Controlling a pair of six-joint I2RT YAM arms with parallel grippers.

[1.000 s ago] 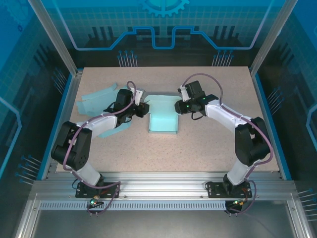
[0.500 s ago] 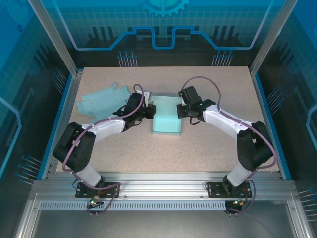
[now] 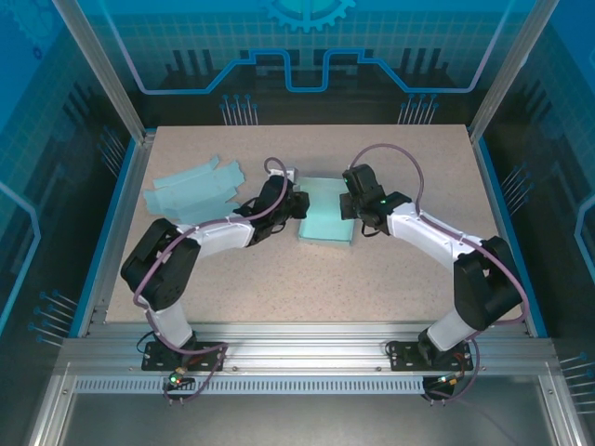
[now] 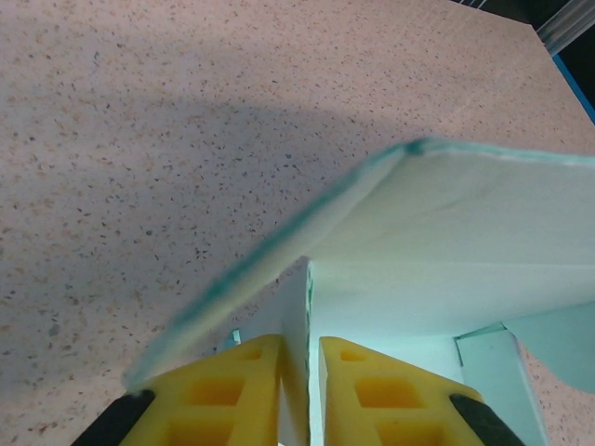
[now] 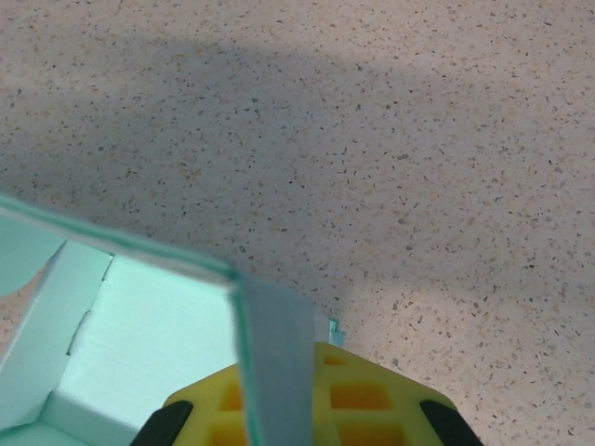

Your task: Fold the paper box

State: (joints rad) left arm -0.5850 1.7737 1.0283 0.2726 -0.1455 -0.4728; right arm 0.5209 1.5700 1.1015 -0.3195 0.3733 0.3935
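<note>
The teal paper box (image 3: 325, 218) sits partly folded at the middle of the table, held between both arms. My left gripper (image 3: 296, 204) is at its left side, and in the left wrist view the left gripper (image 4: 310, 376) is part open around a thin upright wall of the paper box (image 4: 465, 223), with a flap leaning over it. My right gripper (image 3: 351, 206) is at the box's right side. There, the right gripper (image 5: 279, 404) is shut on a side panel of the paper box (image 5: 139, 325), which hides part of the yellow fingers (image 5: 372, 400).
A second flat, unfolded teal paper sheet (image 3: 191, 190) lies at the back left of the speckled table (image 3: 307, 279). Aluminium frame posts and blue walls ring the table. Bare tabletop stretches in front of the box and to its right.
Both arms have moved to the right with the box, which has shifted right and away from the near edge. The right gripper has shut on its right wall.
</note>
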